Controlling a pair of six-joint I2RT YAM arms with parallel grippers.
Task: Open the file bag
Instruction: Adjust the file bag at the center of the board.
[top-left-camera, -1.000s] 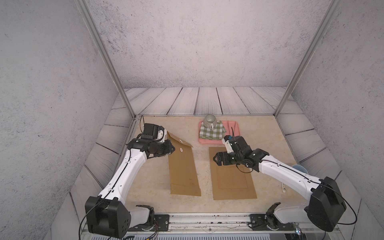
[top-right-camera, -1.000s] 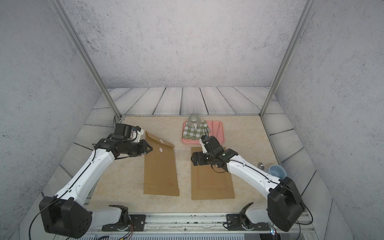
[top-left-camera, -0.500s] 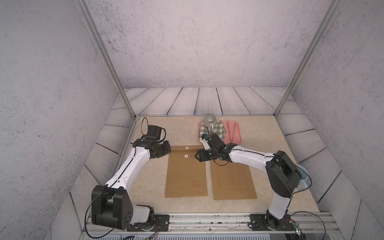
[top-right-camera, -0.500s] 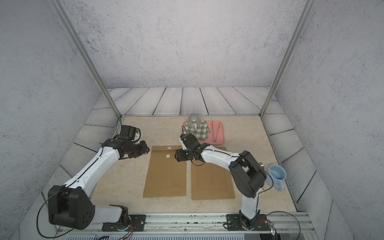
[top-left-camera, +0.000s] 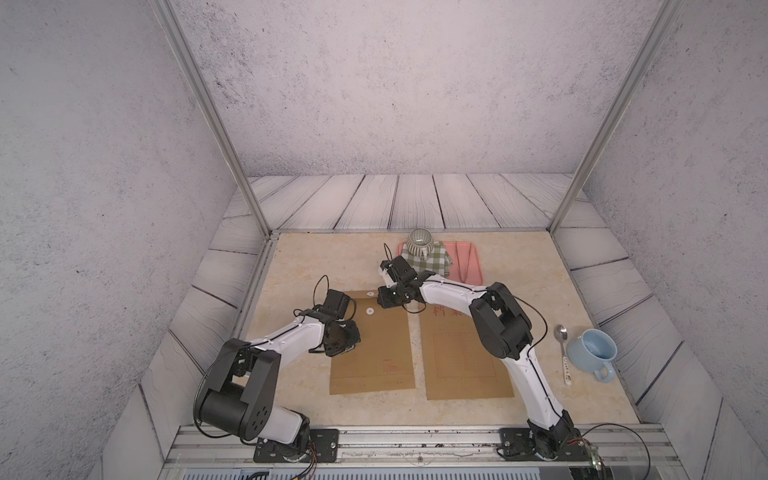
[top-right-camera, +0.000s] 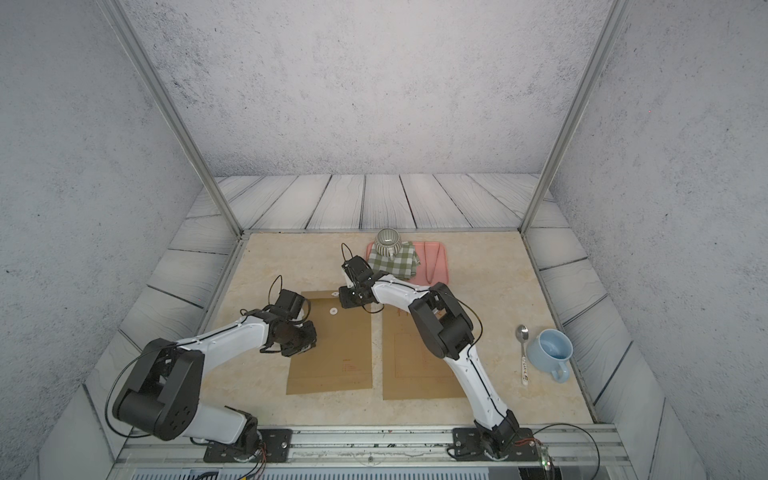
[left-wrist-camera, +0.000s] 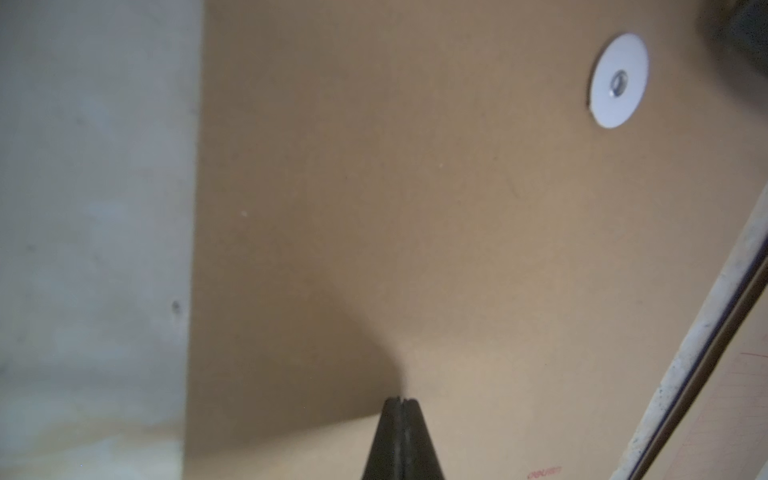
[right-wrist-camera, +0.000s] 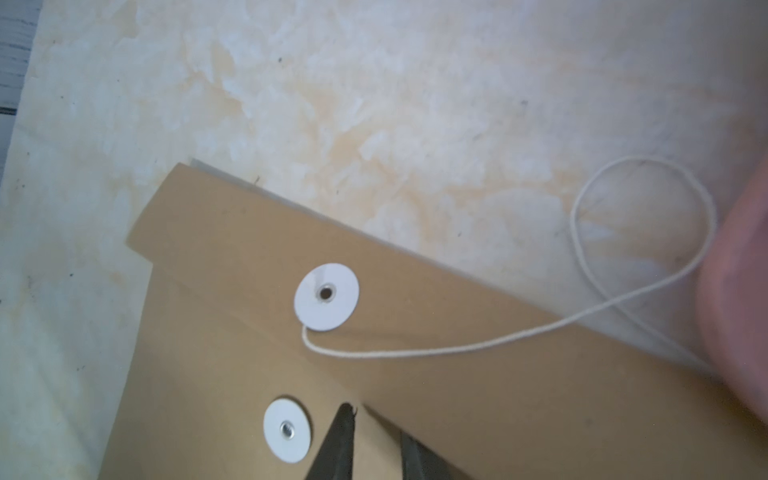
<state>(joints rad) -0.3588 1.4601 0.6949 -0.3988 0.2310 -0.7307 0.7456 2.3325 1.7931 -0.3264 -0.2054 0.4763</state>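
My left claw (left-wrist-camera: 400, 401) is clenched. Its two fingers are pressed together with nothing between them, and the tip is at the brown face of the bag (top-left-camera: 374, 353). Whether it presses down I cannot tell. My right claw (right-wrist-camera: 374, 420) has its fingers a little apart. The free edge of the flap (right-wrist-camera: 232, 232) runs through the gap, but I cannot tell if they pinch it or only stand around it.

The bag lies flat on the table (top-left-camera: 299, 266), under both claws. It is a plain brown paper rectangle, and the flap is folded over at the end under the right claw. On the flap, just beyond the right claw's tips, sits the upper disc (right-wrist-camera: 326, 296), white and round with a metal eyelet. The lower disc (right-wrist-camera: 286, 430) is the same kind. It sits on the bag's body just beside one finger, and it is bare. A thin white string (right-wrist-camera: 457, 351) comes from under the upper disc. It lies loose across the flap and makes a loop on the table past the bag's edge. Below the left claw's tip there is small red print.
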